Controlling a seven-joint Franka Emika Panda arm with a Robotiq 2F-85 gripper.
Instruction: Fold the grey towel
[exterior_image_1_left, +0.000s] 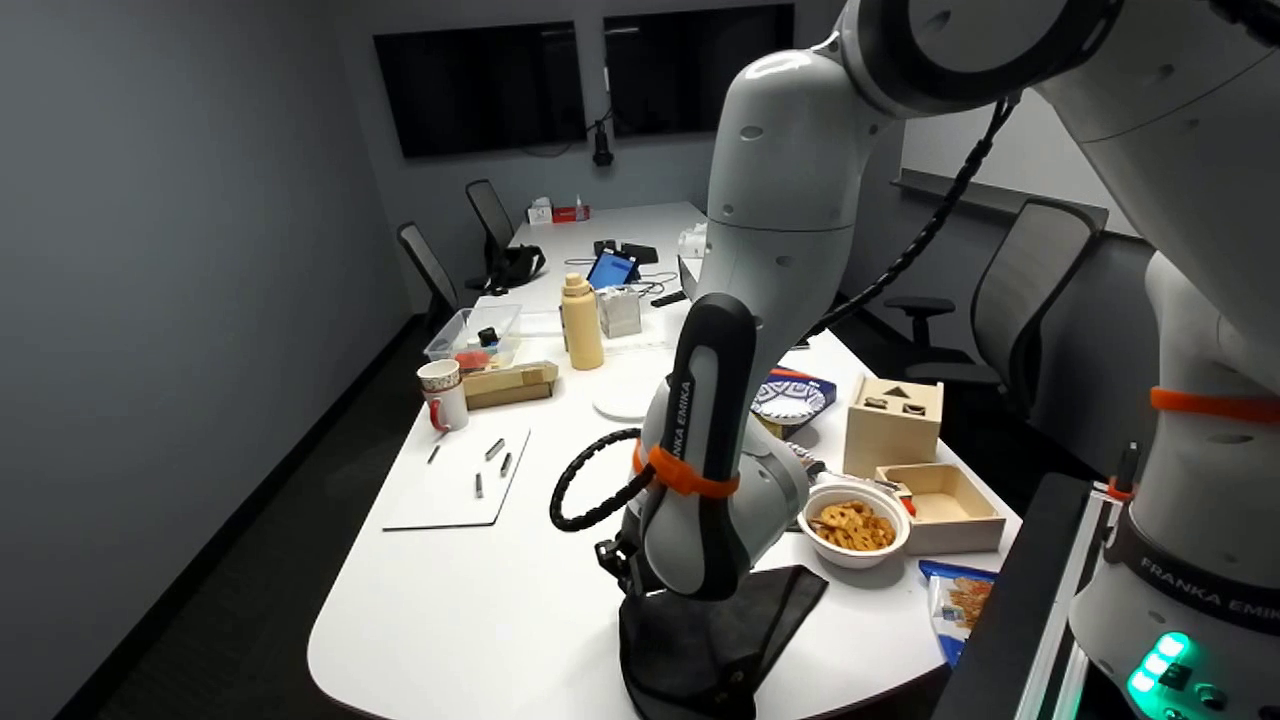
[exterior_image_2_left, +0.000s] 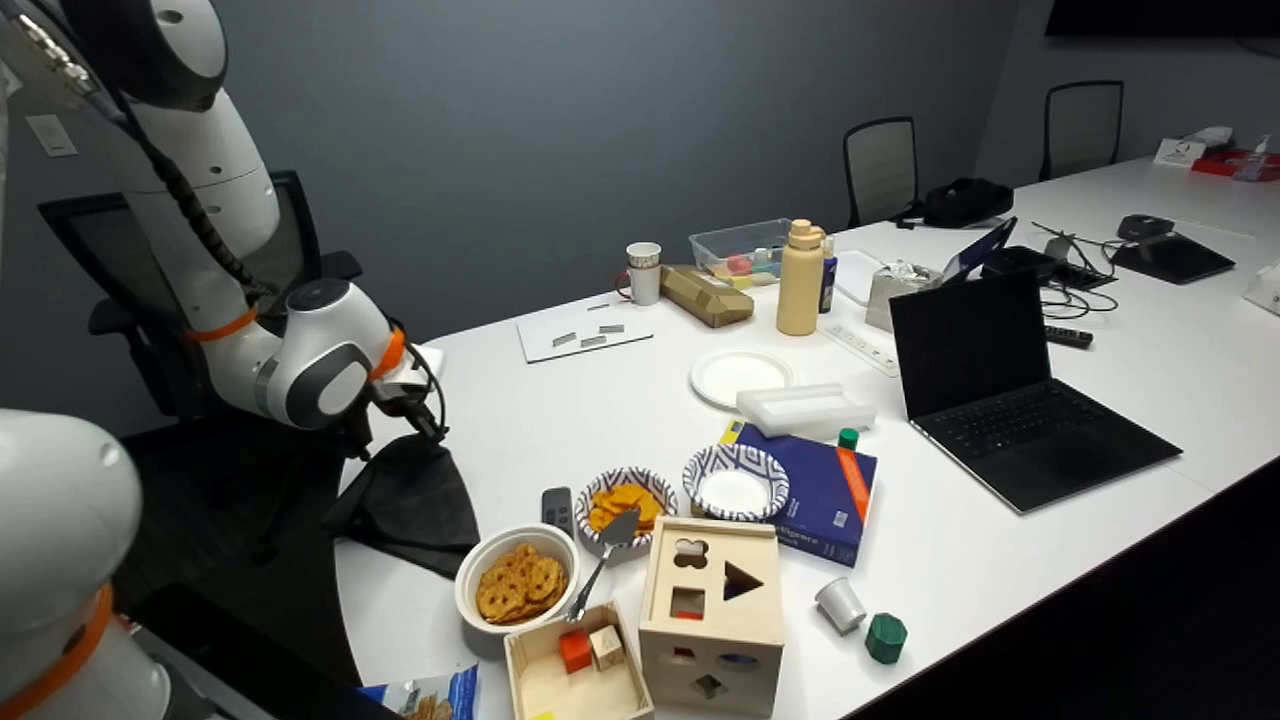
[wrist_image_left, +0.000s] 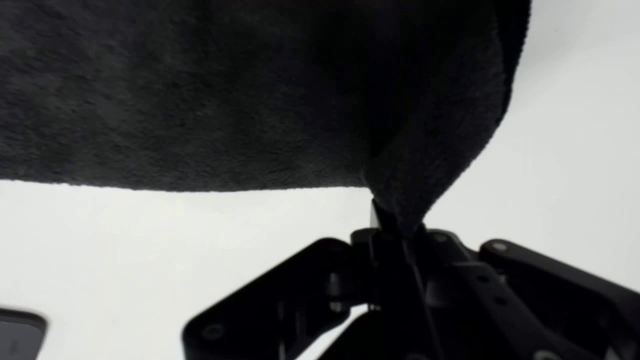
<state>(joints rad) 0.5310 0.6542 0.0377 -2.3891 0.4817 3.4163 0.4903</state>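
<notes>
1. At the near, rounded end of the white surface (exterior_image_1_left: 500, 600), the grey towel (exterior_image_2_left: 415, 500) lies as a dark, creased sheet. One corner narrows to a point, pinched between the jaws, as the wrist view shows. The arm (exterior_image_1_left: 785, 180) bends down to it.
2. Just beside the towel, a white bowl (exterior_image_1_left: 850, 559) holds brown crackers (exterior_image_1_left: 855, 526). A blue packet (exterior_image_1_left: 962, 605) lies near the surface's edge.
3. Close by that bowl, a wooden tray (exterior_image_2_left: 600, 692) contains a red block (exterior_image_2_left: 576, 650) and a pale block (exterior_image_2_left: 606, 648); next to it stands a wooden shape-sorter box (exterior_image_2_left: 725, 618).
4. Between the towel and a patterned bowl (exterior_image_2_left: 590, 492) of orange chips (exterior_image_2_left: 615, 502) lies a black remote (exterior_image_2_left: 557, 508). A dark-bladed server (exterior_image_2_left: 618, 527) slants across the bowl's rim; I cannot tell whether they touch.
5. Farther along, a second patterned bowl (exterior_image_2_left: 735, 492) overlaps a blue book (exterior_image_2_left: 820, 505) in an exterior view. A white board (exterior_image_1_left: 450, 510) bears small grey pieces (exterior_image_1_left: 478, 486), well apart from the book.
6. Beyond sit a round plate (exterior_image_2_left: 740, 377), a red-handled mug (exterior_image_2_left: 645, 275), a cardboard box (exterior_image_2_left: 705, 295), a tan bottle (exterior_image_2_left: 800, 285) and a black laptop (exterior_image_2_left: 1040, 440), lid raised.
7. Farthest off, two dark screens (exterior_image_1_left: 480, 90) hang on the wall (exterior_image_1_left: 660, 180).
</notes>
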